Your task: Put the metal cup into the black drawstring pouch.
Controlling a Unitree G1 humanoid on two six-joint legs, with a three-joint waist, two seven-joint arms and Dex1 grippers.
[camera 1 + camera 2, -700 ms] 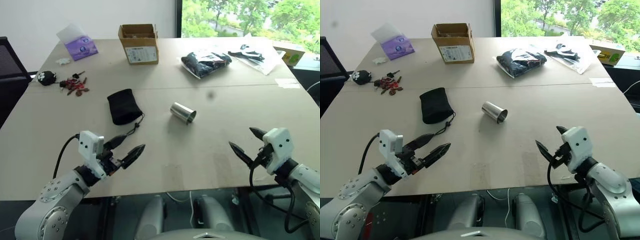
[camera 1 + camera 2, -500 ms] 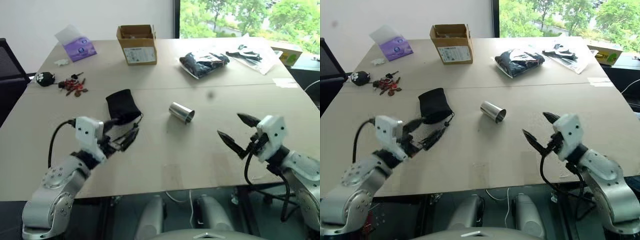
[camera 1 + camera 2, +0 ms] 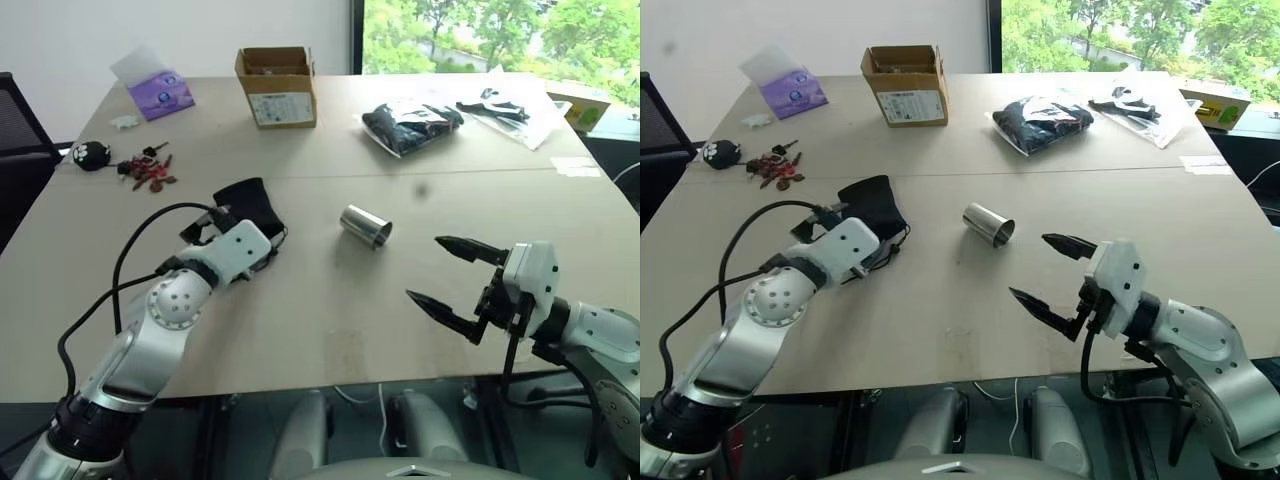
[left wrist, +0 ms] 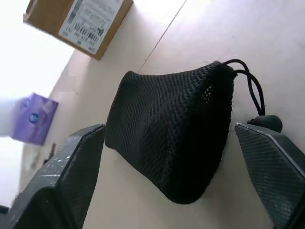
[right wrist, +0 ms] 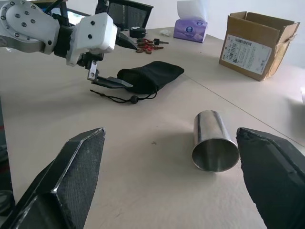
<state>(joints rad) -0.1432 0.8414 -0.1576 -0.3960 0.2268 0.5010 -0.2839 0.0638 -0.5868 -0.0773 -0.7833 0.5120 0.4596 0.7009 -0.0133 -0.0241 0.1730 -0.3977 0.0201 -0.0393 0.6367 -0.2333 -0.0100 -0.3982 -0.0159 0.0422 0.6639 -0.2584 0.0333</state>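
Note:
The metal cup [image 3: 366, 226] lies on its side in the middle of the table [image 3: 330, 330], its open end turned toward my right gripper [image 3: 423, 267]. That gripper is open and empty, a short way to the cup's near right, pointing at it. The black drawstring pouch [image 4: 176, 138] lies flat to the cup's left, with its cord trailing from the mouth. My left gripper [image 4: 167, 130] is open, one finger on each side of the pouch's mouth end, holding nothing. In the eye views the left wrist covers the near part of the pouch [image 3: 250, 200].
At the back stand a cardboard box [image 3: 277, 86] and a purple tissue pack [image 3: 160, 92]. Keys and small red bits [image 3: 148, 170] lie at the far left. Plastic-wrapped black items [image 3: 412, 125] sit at the back right. The table's front edge runs well below both grippers.
My left gripper has reached forward from the front edge to the pouch's mouth. My right gripper has moved left and turned toward the cup. Cup and pouch have not moved.

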